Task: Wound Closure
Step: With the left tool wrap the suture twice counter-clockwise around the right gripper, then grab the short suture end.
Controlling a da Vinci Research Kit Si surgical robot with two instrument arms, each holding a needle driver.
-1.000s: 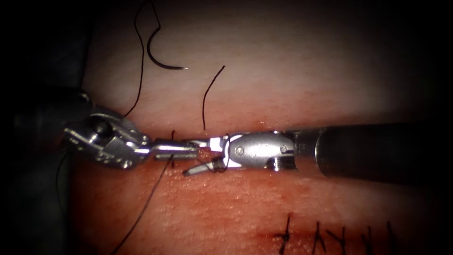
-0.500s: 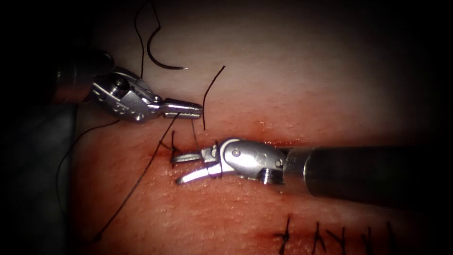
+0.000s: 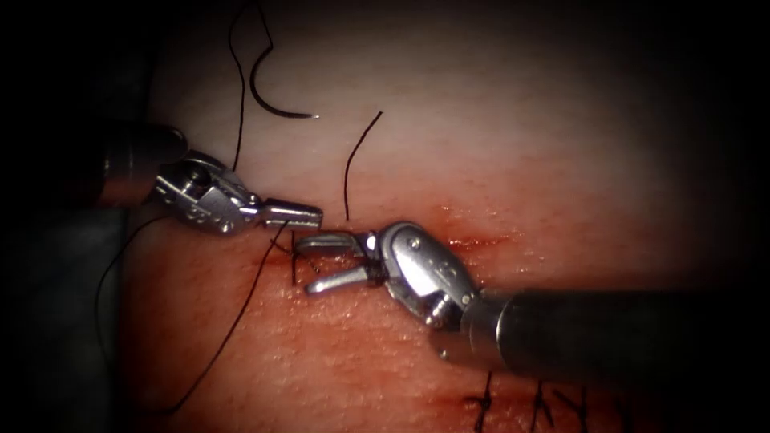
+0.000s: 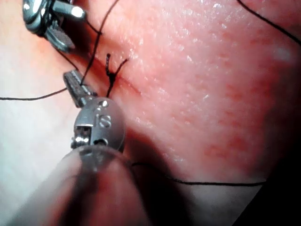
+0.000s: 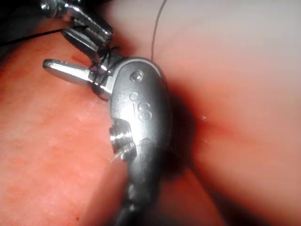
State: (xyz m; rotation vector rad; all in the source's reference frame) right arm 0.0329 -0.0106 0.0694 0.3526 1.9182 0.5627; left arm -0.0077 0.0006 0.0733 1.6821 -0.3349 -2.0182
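Note:
My left tool [image 3: 295, 214] is shut on the thread [image 3: 233, 329] just above the left end of the cut [image 3: 473, 239]. From its jaws the thread trails down and to the left over the tissue [image 3: 521, 160]. In the left wrist view the left tool [image 4: 74, 87] grips the thread beside a dark knot [image 4: 110, 70]. My right tool [image 3: 317, 261] has its jaws spread open just right of the knot [image 3: 293, 258], with thread looped around their base, and holds nothing; it looks the same in its own view [image 5: 66, 54]. The curved needle [image 3: 269, 100] lies free on the pale tissue at the upper left, not in the tissue.
A short cut thread end [image 3: 357, 160] lies on the tissue above the cut. Several finished stitches [image 3: 485, 401] sit along the bottom edge, under the right shaft [image 3: 609, 337]. Red fluid wets the tissue around the cut. The left tool [image 5: 80, 16] appears close beside the right jaws.
The left tool lifted from the cut with the thread, then dropped back a little to the left. The right tool stayed open, shifted left, and its shaft swung lower.

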